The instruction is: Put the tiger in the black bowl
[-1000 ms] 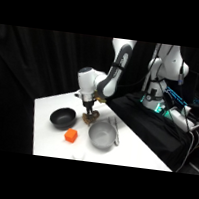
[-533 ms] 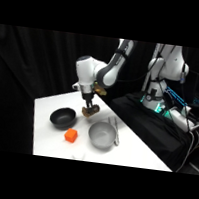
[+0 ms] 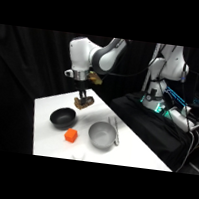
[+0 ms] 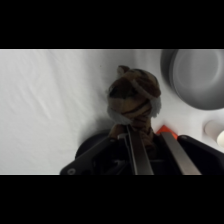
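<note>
Tiger (image 3: 83, 102) hangs in the gripper (image 3: 82, 98), fingers clamped on it, lifted clear of the bench (image 3: 127, 141) at frame centre-left. Wrist view: tiger (image 4: 134, 97) sits just above the fingers, filling mid-frame, w/ grey bowl (image 4: 196, 77) upper right and a bit of orange cube (image 4: 169, 132) peeking by the right finger. Side view: black bowl (image 3: 63, 117) lies below and left of the tiger, apart from it; orange cube (image 3: 71, 135) below the bowl, grey bowl (image 3: 102, 135) to the right w/ metal tongs (image 3: 114, 130) at its rim. White bench, black backdrop (robot arm's base and shoulder upper right). Vs 0.5 s ago: gripper has shifted left and up.
</note>
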Controlling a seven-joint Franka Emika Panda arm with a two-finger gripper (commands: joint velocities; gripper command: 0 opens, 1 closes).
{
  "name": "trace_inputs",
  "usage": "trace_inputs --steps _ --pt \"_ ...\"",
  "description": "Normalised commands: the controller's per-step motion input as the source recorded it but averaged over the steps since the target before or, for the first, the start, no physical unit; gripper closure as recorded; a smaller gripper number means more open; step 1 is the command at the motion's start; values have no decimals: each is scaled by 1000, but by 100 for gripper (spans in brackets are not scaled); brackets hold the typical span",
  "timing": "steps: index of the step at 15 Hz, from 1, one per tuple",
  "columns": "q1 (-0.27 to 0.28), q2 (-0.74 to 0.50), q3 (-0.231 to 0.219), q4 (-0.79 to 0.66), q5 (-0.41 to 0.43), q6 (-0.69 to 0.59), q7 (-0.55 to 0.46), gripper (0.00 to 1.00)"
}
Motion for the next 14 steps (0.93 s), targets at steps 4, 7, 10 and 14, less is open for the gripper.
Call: trace_inputs --steps 4,7,10,14 --pt "-5 210 -29 457 -17 -209 2 92" --pt "-19 329 -9 486 17 -107 -20 92" --pt "-21 449 8 542 27 -47 -13 92" --pt "-21 430 7 548 2 -56 0 92"
